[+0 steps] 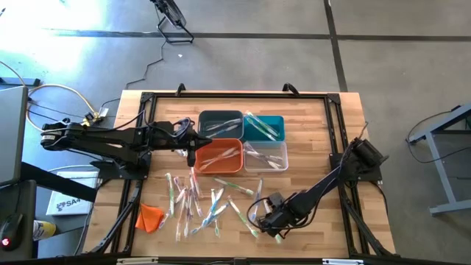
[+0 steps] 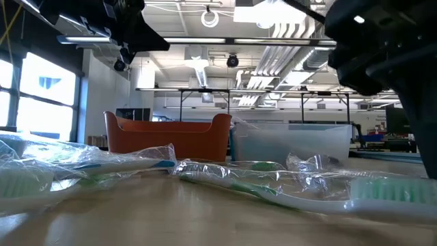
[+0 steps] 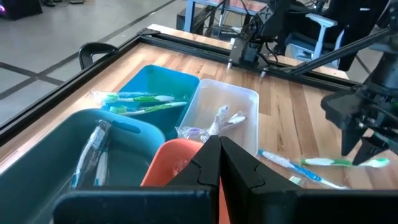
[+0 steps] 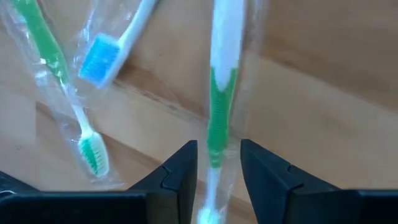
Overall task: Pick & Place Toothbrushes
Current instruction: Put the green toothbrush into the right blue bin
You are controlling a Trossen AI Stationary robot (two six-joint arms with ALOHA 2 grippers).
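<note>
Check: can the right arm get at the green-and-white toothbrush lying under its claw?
Probably yes. The right claw is down at the table with its fingers either side of the green-and-white toothbrush, handle running between them. Nothing lies across it; the neighbouring wrapped toothbrushes sit off to one side.

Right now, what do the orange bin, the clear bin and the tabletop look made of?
Orange bin: opaque moulded plastic, smooth, rounded rim. Clear bin: translucent plastic; the wrapped toothbrushes inside show through its wall. Tabletop: pale wood planks with visible grain, probably sealed.
</note>
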